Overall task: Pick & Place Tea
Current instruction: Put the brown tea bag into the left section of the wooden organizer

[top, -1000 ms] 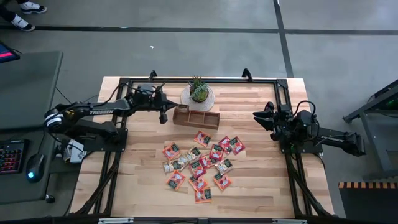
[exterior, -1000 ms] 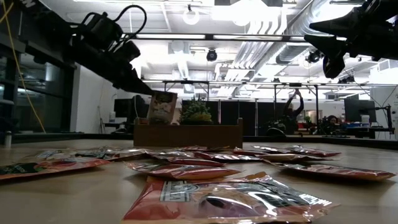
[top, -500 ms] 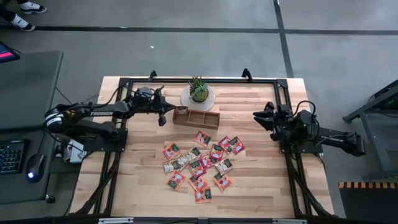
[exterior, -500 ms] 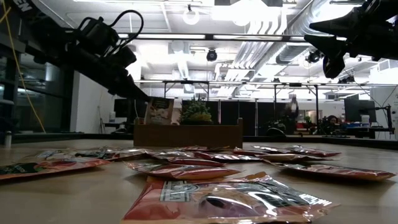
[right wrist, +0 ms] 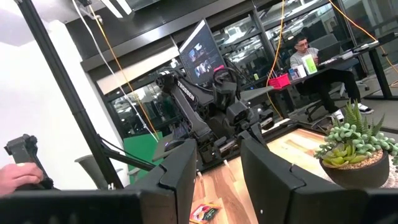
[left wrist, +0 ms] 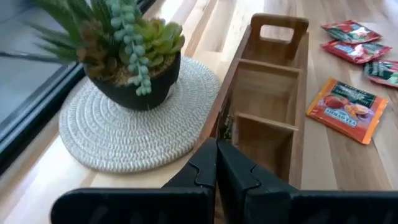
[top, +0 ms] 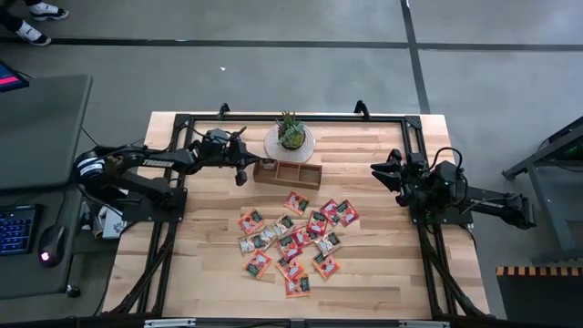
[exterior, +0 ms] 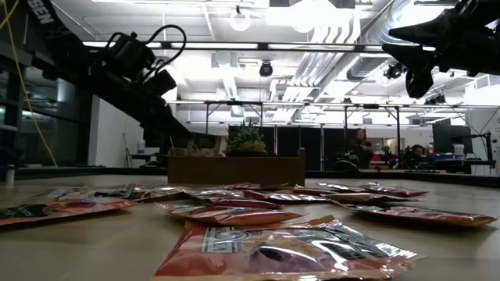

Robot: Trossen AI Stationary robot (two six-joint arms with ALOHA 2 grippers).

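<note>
The left gripper (left wrist: 216,163) was pressed shut at the left end of the wooden tray (top: 288,173), its tips down at the end compartment; a sachet there could not be made out. The tray's other compartments looked bare. The tea sachets (top: 293,240) lay flat, scattered just near of the tray. The right gripper (top: 381,172) hovered far right, fingers parted, holding nothing.

On the worktop (top: 383,273), the tray (top: 288,172) lies at the far side, with the plant (top: 291,133) just behind it on a mat (left wrist: 124,134). The tea sachets (top: 291,239) are scattered before the tray. The left tool (top: 242,169) is at the tray's left end, perhaps touching it; the right tool (top: 381,171) is well apart at right.
</note>
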